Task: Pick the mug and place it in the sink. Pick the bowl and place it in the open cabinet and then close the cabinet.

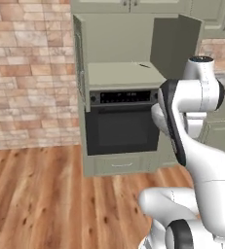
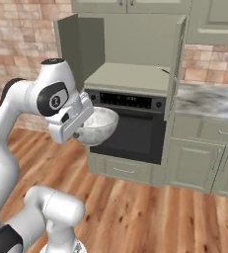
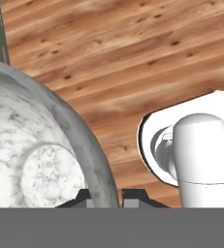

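end effector [image 3: 105, 197] pinches the rim of the marbled bowl [image 2: 98, 126] between nearly shut fingertips, carrying it in the air below the open cabinet [image 2: 128, 76]; rigid, smooth and likely heavy, it could pivot from this one-sided rim hold.

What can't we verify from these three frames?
- Bowl: left base view, the arm's forearm hides it.
- Gripper fingertips: hand view, cut off by the bottom edge; they straddle the bowl's rim.
- Cabinet shelf: left base view, the open left door covers its left end.
- Oven: right base view, the bowl covers its left side.
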Robot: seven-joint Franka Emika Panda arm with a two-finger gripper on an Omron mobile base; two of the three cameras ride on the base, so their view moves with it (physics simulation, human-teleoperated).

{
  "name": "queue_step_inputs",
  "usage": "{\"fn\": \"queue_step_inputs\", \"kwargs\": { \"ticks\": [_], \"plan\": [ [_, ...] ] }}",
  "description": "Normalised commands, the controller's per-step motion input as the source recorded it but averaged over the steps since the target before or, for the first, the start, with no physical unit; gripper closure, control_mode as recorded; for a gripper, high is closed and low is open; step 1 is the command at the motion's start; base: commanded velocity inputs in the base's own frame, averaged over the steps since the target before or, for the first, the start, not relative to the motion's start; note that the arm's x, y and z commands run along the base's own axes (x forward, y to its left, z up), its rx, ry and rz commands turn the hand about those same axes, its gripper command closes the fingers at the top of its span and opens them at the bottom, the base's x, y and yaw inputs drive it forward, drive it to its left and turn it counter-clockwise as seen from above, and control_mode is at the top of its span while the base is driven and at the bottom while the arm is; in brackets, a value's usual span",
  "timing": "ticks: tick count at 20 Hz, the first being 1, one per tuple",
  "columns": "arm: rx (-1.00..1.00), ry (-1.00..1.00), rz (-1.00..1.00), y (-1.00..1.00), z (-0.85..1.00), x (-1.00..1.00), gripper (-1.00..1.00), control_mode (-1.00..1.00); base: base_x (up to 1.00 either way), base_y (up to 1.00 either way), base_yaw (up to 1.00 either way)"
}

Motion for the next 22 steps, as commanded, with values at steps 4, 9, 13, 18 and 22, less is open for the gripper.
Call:
{"fn": "queue_step_inputs", "kwargs": {
  "ticks": [4,9,13,18,22],
  "plan": [
    [0.0,0.0,0.0,0.0,0.0,0.0,1.0,1.0,0.67,-0.26,0.15],
    [0.0,0.0,0.0,0.0,0.0,0.0,1.0,1.0,0.62,-0.23,0.15],
    [0.0,0.0,0.0,0.0,0.0,0.0,1.0,1.0,0.81,-0.01,0.14],
    [0.0,0.0,0.0,0.0,0.0,0.0,1.0,1.0,0.38,-0.45,0.12],
    [0.0,0.0,0.0,0.0,0.0,0.0,1.0,1.0,0.45,-0.16,0.0]
  ]
}}
